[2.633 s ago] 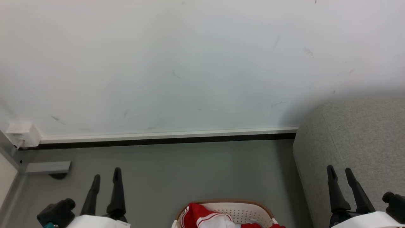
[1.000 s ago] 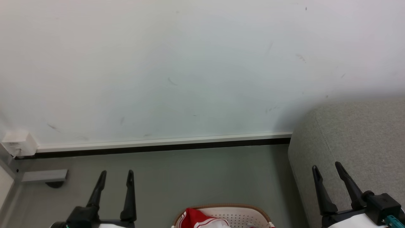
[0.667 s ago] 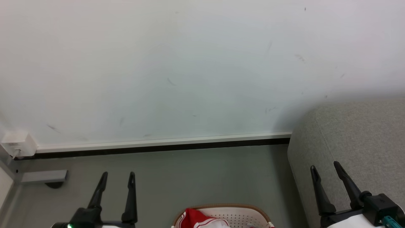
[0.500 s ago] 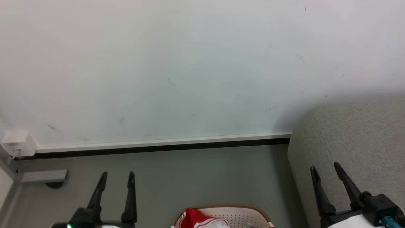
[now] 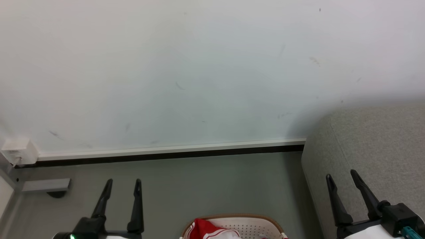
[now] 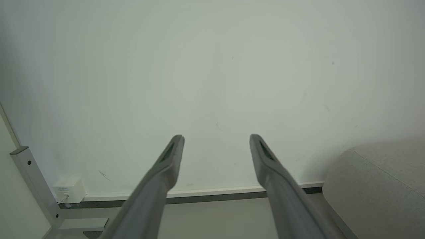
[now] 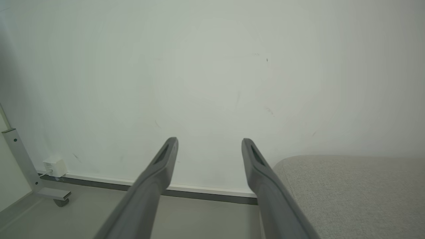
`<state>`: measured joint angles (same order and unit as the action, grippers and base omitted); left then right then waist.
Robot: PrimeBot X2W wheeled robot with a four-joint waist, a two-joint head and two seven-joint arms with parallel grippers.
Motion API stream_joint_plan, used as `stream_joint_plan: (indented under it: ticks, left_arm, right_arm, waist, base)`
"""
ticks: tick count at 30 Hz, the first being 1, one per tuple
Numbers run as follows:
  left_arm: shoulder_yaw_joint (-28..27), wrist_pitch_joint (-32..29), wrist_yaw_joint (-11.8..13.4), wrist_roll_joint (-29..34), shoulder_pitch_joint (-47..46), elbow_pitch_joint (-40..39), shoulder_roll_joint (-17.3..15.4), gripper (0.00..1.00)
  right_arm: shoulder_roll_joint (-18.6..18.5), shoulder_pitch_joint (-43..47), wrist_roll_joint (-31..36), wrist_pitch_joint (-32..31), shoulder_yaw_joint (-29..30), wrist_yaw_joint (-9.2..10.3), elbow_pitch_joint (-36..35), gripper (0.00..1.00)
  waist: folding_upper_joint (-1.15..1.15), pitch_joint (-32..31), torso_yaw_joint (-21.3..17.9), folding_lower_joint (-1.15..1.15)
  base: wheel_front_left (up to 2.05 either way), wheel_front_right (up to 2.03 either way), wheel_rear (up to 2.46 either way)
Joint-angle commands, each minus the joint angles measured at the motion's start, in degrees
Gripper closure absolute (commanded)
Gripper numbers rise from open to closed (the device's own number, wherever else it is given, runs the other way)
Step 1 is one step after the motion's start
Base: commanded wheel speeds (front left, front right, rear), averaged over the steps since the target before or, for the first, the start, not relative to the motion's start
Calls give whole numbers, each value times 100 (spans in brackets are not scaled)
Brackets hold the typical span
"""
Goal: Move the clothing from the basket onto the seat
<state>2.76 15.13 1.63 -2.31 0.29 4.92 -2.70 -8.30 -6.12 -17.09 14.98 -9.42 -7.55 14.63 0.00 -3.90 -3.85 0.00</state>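
At the bottom edge of the head view, the far part of the white perforated basket (image 5: 252, 227) with its tan rim shows, and red clothing (image 5: 204, 229) with white stripes lies in its left side. The light grey seat (image 5: 375, 146) fills the right; it shows too in the left wrist view (image 6: 382, 186) and the right wrist view (image 7: 348, 192). My left gripper (image 5: 123, 182) stands open to the left of the basket, nothing between its fingers (image 6: 215, 137). My right gripper (image 5: 340, 174) is open over the seat's corner, empty (image 7: 209, 141).
A white wall (image 5: 199, 66) with a pale baseboard (image 5: 172, 149) closes the far side. A white wall box (image 5: 18, 151) and a grey metal frame foot (image 5: 46, 184) sit at the far left. Grey-green floor (image 5: 206, 182) lies between the basket and the wall.
Over the last second nothing has visibly moved. Since the oldest frame the camera has shifted a little and both grippers have turned in their wrists and stand slightly differently.
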Motion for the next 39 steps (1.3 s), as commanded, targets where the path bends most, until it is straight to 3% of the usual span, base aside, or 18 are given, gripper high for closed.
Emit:
stream_joint_plan:
  ticks: [1, 12, 17, 22, 29, 39]
  left_arm:
    - [-14, 4, 2, -30, 28, -31, -36, 0]
    - [134, 4, -148, -258, -189, -50, -34, 0]
    - [298, 4, -187, -634, -393, 32, -34, 0]
    - [519, 3, -278, -629, -825, 300, -34, 0]
    - [790, 3, -511, -716, -1488, 1348, -35, 0]
    - [1210, -295, -749, -816, -2821, 3941, -42, 0]
  right_arm:
    - [-33, -33, -28, 17, -7, 12, -24, 0]
    - [-138, -168, -115, 13, 193, 12, -271, 0]
    - [-169, -239, -116, 13, 340, 12, -411, 0]
    - [-136, -453, -148, 13, 473, 12, -600, 0]
    - [8, -754, -185, 13, 641, 12, -835, 0]
    - [260, -1311, -217, 13, 903, 12, -1109, 0]
  waist:
    - [0, 10, -11, 0]
    - [0, 352, -324, 0]
    - [0, 705, -615, 0]
    - [0, 1283, -851, 0]
    - [0, 1984, -1086, 0]
    - [0, 3151, -1623, 0]
  base:
    - [0, 0, 0]
    - [0, 0, 0]
    - [0, 0, 0]
    - [0, 0, 0]
    - [0, 0, 0]
    - [0, 0, 0]
